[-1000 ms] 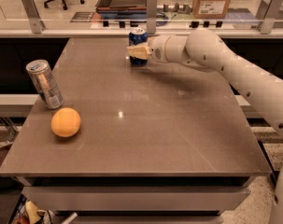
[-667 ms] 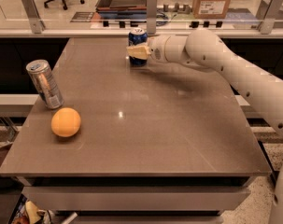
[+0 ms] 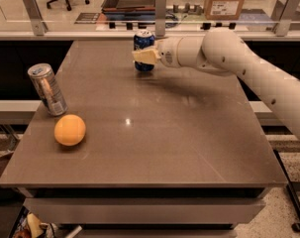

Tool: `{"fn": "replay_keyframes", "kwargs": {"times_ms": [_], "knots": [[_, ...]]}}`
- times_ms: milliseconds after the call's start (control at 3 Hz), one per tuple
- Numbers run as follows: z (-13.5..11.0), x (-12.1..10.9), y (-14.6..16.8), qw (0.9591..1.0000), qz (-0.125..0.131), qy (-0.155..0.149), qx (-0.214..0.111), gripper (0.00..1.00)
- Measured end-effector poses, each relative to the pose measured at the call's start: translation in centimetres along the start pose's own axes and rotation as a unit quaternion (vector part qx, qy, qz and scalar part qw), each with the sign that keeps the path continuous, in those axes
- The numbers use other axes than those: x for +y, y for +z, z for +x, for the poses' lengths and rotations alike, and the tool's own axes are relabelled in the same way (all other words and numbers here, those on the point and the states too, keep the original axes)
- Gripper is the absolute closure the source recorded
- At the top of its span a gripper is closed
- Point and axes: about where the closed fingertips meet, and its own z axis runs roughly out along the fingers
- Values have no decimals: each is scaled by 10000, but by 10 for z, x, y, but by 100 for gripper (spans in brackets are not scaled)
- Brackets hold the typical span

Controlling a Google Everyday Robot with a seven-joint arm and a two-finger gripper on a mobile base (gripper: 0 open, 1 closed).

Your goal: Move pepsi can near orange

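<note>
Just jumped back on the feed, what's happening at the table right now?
The robot's arm reaches in from the right, and its gripper is at the pepsi can, which it holds upright just off the table near the far edge. The orange lies near the front left corner, with a silver can just behind it. The pepsi can is far from the orange, so the move across the table is not yet done.

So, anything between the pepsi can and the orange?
Nothing visible. The gripper is at the pepsi can, far edge; bare table runs to the orange. The silver can stands behind it, off the path.
</note>
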Motion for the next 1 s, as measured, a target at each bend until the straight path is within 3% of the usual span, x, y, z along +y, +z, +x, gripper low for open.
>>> {"fn": "replay_keyframes", "kwargs": {"times_ms": [667,1000], "knots": [[-8,61,-27,9986,-494,-166,95,100],[-6,101,-25,9947,-979,-234,195,100]]}}
